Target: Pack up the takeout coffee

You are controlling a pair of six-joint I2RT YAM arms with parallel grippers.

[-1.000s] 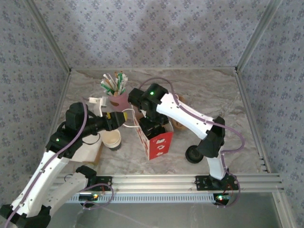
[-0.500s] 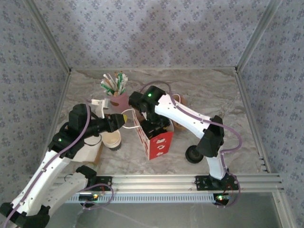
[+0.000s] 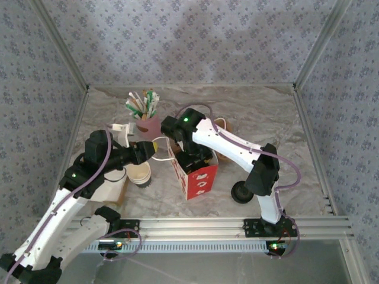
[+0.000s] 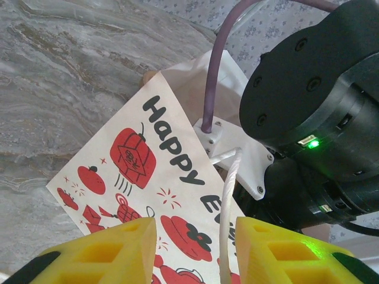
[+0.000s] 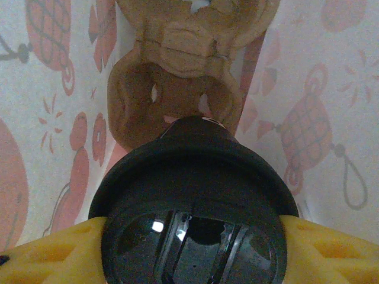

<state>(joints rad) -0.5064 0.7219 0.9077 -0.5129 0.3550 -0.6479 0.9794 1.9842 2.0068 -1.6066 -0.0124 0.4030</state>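
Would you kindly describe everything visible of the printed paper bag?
The paper bag stands upright and open on the table, white with red prints and black "Happy" lettering. Its white cord handle runs between the open fingers of the left gripper. Inside are a cardboard carrier and the right gripper holding a black-lidded cup.

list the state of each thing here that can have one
paper bag: upright, top open
lidded cup: inside the bag, gripped by the right gripper
cup carrier: in the bag, under the cup
left gripper: open around the bag handle
paper cup: upright on the table, no lid
loose lid: lying on the table
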